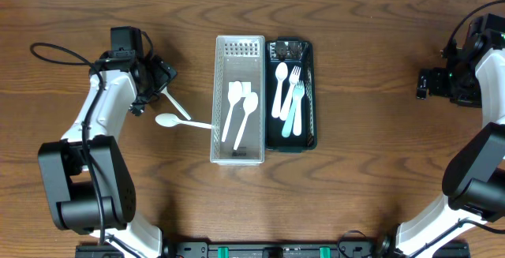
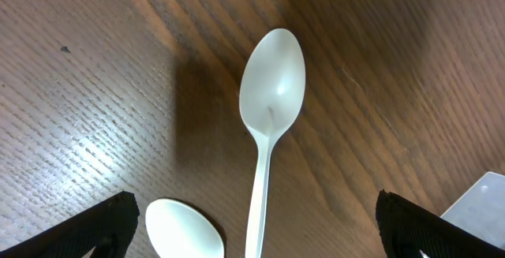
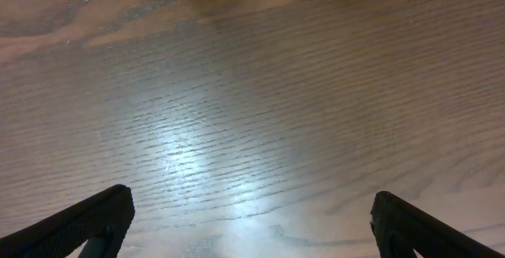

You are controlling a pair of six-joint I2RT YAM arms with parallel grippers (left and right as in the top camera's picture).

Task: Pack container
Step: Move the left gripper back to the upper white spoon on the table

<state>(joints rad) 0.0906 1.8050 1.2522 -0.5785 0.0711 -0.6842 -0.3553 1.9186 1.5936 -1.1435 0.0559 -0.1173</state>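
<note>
A clear white container holds two white utensils. A black container beside it on the right holds a white spoon, white forks and a pale blue one. Two white spoons lie on the table left of the white container: one with its handle reaching the container, another lying diagonally. My left gripper is open just above them. In the left wrist view a spoon runs between the fingers and a second bowl shows at the bottom. My right gripper is open and empty at the far right.
The white container's corner shows at the right edge of the left wrist view. A black cable loops in the air from my left arm out to its left. The right wrist view shows only bare wooden table.
</note>
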